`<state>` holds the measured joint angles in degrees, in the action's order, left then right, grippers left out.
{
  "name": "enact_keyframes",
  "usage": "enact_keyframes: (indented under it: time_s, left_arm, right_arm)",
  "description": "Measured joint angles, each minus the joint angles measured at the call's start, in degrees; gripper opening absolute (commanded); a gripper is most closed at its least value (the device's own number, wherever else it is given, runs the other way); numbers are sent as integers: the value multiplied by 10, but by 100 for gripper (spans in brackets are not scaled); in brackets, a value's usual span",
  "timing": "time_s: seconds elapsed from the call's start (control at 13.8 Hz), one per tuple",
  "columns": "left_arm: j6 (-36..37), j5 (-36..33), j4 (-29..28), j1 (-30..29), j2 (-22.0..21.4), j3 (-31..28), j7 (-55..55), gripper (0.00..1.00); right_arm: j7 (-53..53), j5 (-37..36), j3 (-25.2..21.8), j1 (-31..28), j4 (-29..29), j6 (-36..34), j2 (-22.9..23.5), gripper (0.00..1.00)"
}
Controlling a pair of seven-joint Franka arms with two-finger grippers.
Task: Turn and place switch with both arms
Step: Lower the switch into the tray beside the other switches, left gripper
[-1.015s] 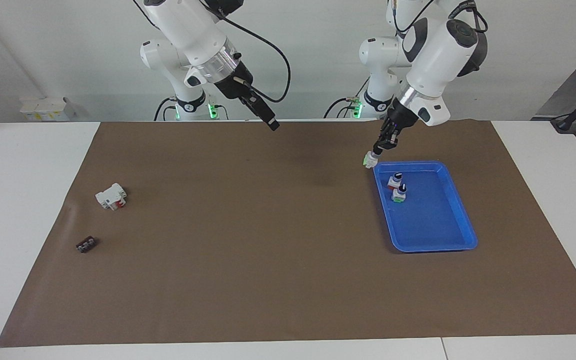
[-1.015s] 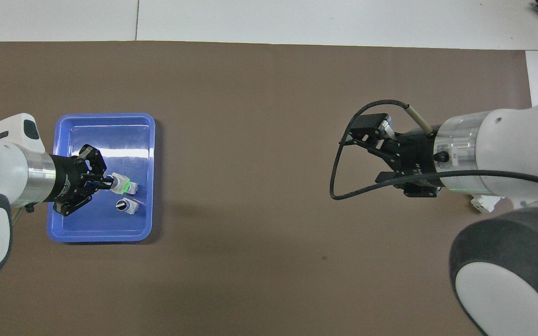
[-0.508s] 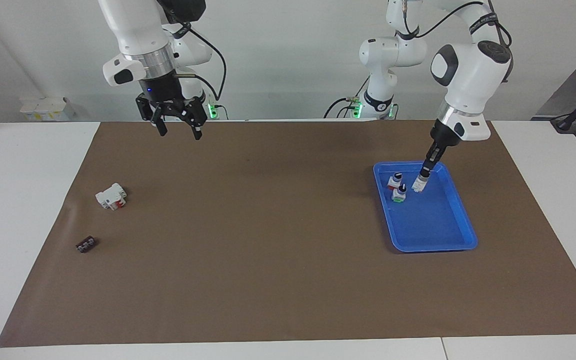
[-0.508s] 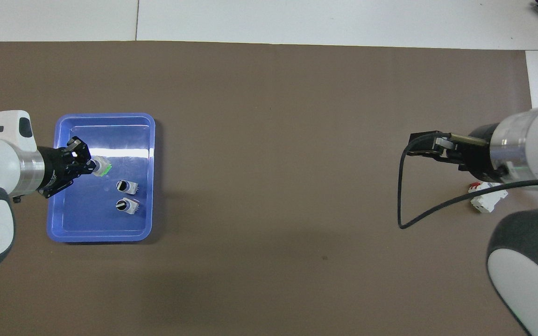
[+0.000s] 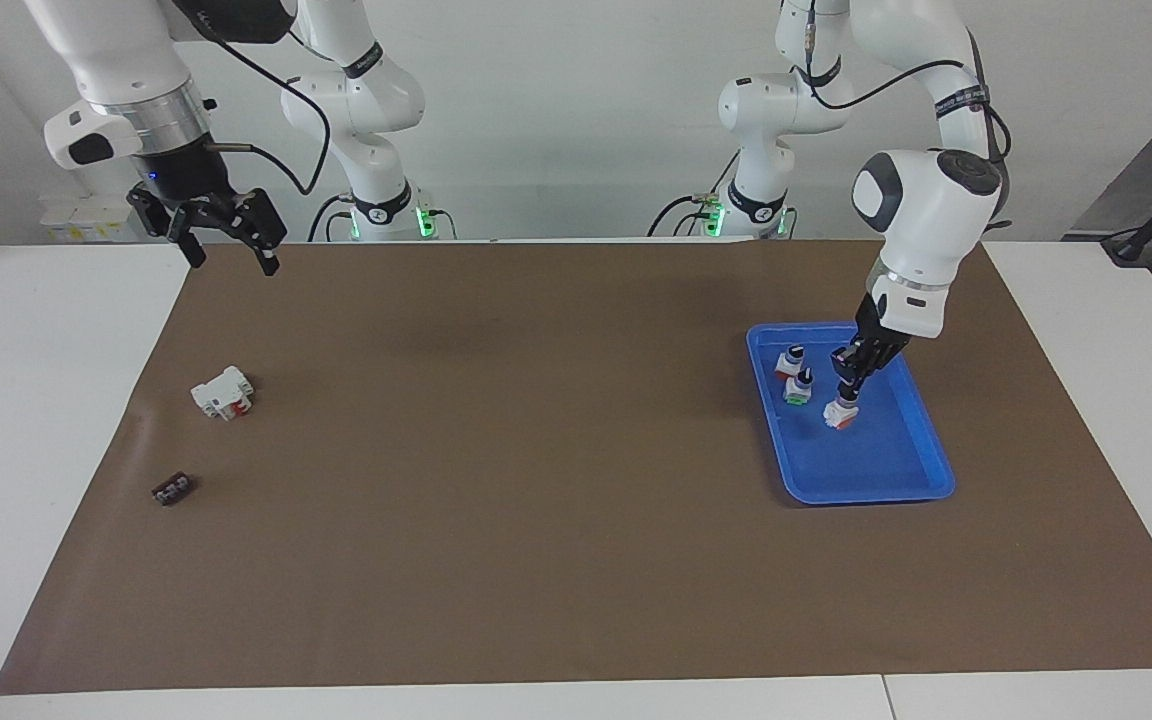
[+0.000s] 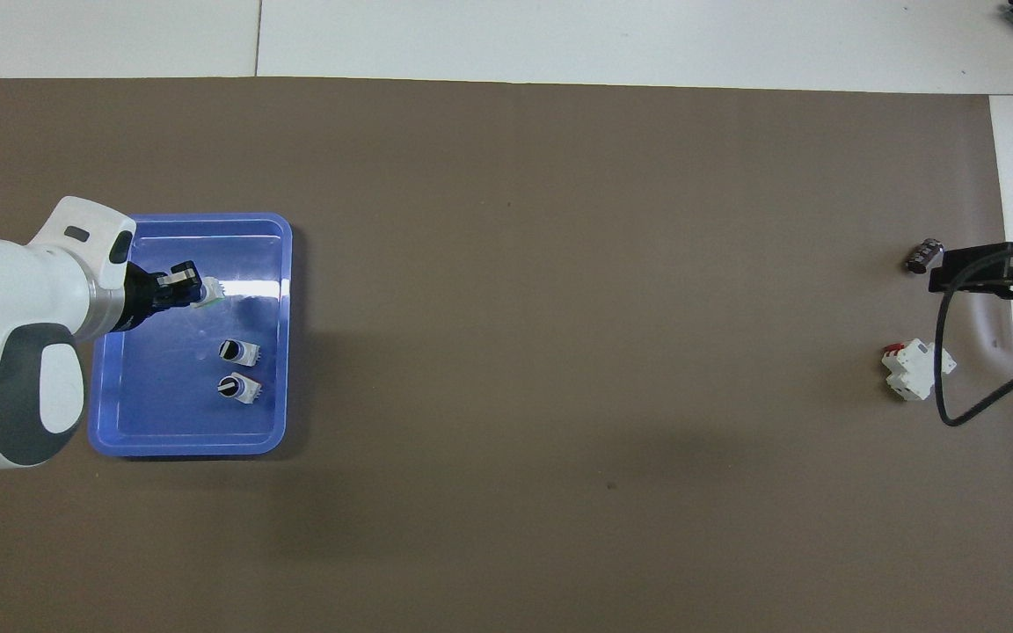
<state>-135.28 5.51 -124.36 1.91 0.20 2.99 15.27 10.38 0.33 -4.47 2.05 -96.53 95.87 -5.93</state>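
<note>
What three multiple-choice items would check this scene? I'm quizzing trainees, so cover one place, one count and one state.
1. The left gripper is over:
A the blue tray
B the bare mat
C the white boxy part

2. Switches in the tray, counting the held switch:
A one
B two
C three

3. The right gripper is:
A shut on a switch
B open, holding nothing
C resting on the mat

Key: 1 A, it hangs inside the tray's outline. 2 C, two stand free beside the held one. 3 B, its fingers are spread in the air.

Left tool (image 5: 847, 396) grips switch (image 5: 840, 414), held above blue tray (image 5: 926, 470) floor; right tool (image 5: 226, 238) spread.
</note>
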Motion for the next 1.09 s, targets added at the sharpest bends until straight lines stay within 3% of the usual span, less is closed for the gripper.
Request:
enact_keyframes:
  time_s: [0.29,0.65,1.09]
  left_arm:
    - [16,0,-4,0,6,0,-155,0]
    - [16,0,0,1,36,4,-205,0]
    - [22,0,19,1,51,10,-214,0]
  right_arm:
    - [-1,0,18,-18,49,-24,39,100]
    - [-1,0,43,-43,49,-29,41,100]
    - [-1,0,38,-26,49,-34,40,100]
